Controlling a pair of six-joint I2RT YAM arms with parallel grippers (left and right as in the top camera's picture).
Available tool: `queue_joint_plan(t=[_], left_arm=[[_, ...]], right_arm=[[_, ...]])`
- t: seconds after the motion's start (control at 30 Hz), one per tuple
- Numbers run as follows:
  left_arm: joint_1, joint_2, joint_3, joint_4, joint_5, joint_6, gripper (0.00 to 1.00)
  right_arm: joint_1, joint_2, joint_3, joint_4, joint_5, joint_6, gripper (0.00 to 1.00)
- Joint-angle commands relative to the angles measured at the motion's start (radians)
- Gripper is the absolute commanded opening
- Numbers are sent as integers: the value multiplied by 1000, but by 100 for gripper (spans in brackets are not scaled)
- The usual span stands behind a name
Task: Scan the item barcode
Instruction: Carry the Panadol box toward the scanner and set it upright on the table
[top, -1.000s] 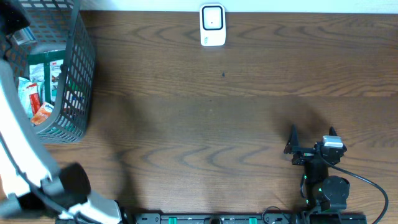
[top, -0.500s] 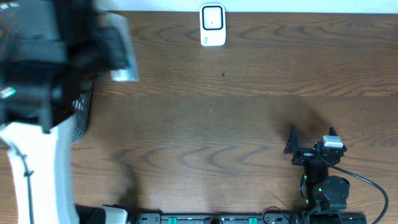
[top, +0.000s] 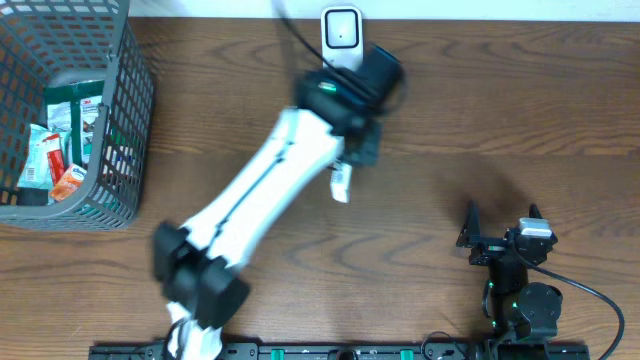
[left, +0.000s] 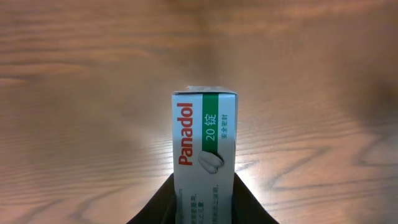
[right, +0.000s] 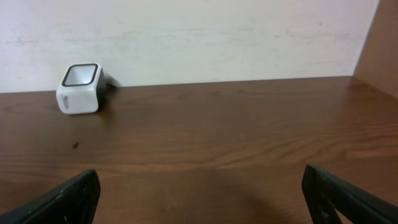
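Left gripper (left: 204, 210) is closed on the box (left: 204, 149) (Panadol face showing) over the table (top: 450, 110), near the scanner (top: 341, 40); right gripper (top: 499, 216) gapes, empty.

Wooden table (top: 450, 110), three things on it.
A grey mesh basket (top: 135, 110) sits far left, a white scanner (top: 341, 40) at the far edge, and a dark speck (right: 75, 145), perhaps a mark, just nearer.

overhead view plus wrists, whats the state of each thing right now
Panadol box: held above the table, label facing the wrist camera
left gripper: shut on the Panadol box
right gripper: open, empty
scanner: standing on the table, untouched
basket: upright, packets inside
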Motion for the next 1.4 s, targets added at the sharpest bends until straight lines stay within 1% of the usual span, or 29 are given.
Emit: queue_joint_plan(t=[0.0,0.2,0.43,0.57,0.83,1.03,1.27,1.33,1.37], left_arm=[[-56,97,-5,34,-25,-43,21],[-96,225,-5,138,-25,-72,22],[-103,303,-5,232,-22,-118,22],[-103,322,-5,280,-23,-158,22],[-117,355,-18,368,-22,-166,22],[-123,355,-24,383,-22,-166,22],[-123,355,-84,410,-22,-165,22],[-123,355,-84,412,-22,-165,27],[-123,355,-83,414,-21,-165,34]], right_arm=[[14,-5,-1,-4,0,13,99],[14,-5,-1,-4,0,13,99],[14,-5,-1,-4,0,13,99],[14,-5,-1,-4,0,13,99],[14,-5,-1,-4,0,13,99],[14,-5,-1,-4,0,13,99],[14,-5,-1,-4,0,13,99],[14,-5,-1,-4,0,13,99],[14,-5,-1,-4,0,13,99]])
